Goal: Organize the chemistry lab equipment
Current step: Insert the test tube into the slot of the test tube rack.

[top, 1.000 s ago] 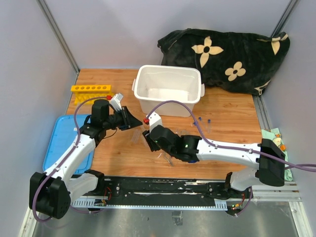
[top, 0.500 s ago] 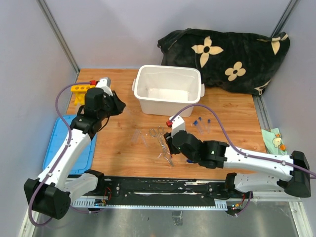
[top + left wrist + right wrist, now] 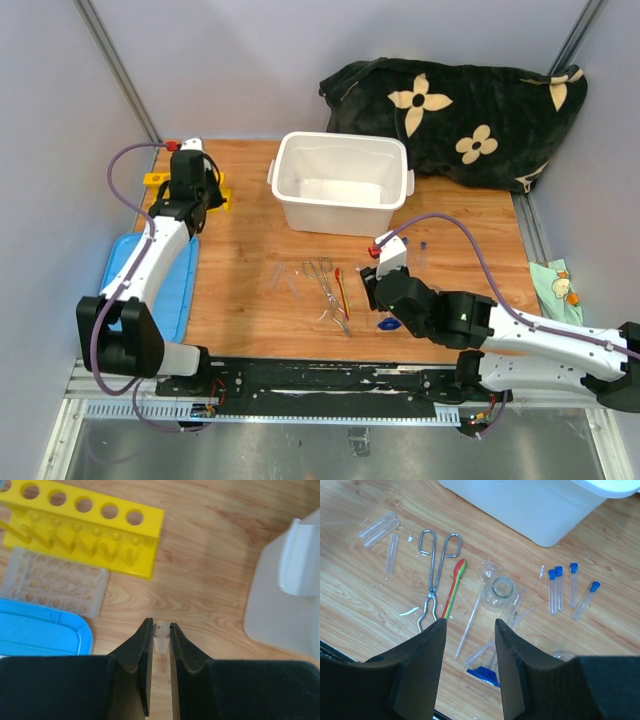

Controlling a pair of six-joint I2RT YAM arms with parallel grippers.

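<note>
The left claw (image 3: 161, 630) is closed on a small clear tube (image 3: 161, 642) above the worktop (image 3: 210, 580), near the yellow rack (image 3: 100, 540). Centre the tube upright over a hole before lowering. The right claw (image 3: 470, 625) hangs open over the clear glassware.

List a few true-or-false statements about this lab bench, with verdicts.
1. The left gripper is shut on a small clear tube. True.
2. Every hole of the yellow tube rack holds a tube. False: the holes in view are empty.
3. The right gripper grips the metal tongs. False: it is open, holding nothing.
4. Four blue-capped tubes lie on the wooden table near the white bin. True.
</note>
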